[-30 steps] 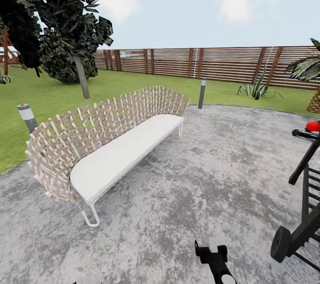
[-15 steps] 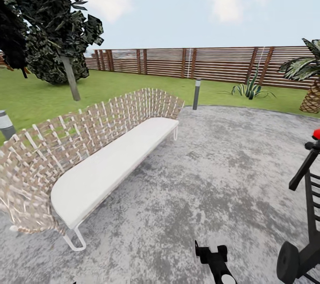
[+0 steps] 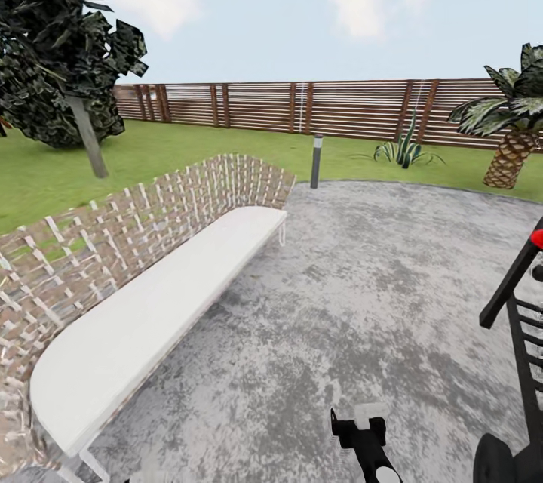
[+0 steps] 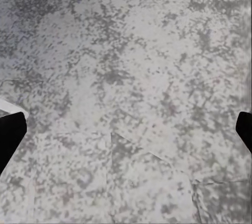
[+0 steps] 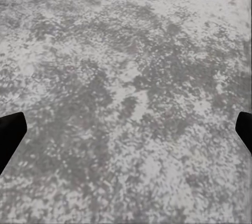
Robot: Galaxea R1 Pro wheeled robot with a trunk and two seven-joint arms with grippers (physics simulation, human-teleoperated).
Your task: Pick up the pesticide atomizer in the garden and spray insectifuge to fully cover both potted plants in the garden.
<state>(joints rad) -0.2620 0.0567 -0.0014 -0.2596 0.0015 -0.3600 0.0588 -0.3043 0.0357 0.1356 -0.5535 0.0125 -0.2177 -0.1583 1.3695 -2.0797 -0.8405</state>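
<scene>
Two tools hang apart and grip nothing over the grey stone patio (image 3: 362, 279) in the garden.

From the head, the right tool (image 3: 359, 423) sits low over the patio, a woven sofa (image 3: 143, 302) stands along the patio's left edge, and lawn (image 3: 188, 147), a grey lamp post (image 3: 316, 161), a palm (image 3: 513, 128) and a wooden fence (image 3: 339, 107) lie beyond. Each wrist camera looks down on speckled stone between the left tool (image 4: 126, 129) and right tool (image 5: 126, 129) fingertips, spread wide.

Rough mottled stone patio (image 3: 377, 279); woven wicker bench (image 3: 151, 241).
</scene>
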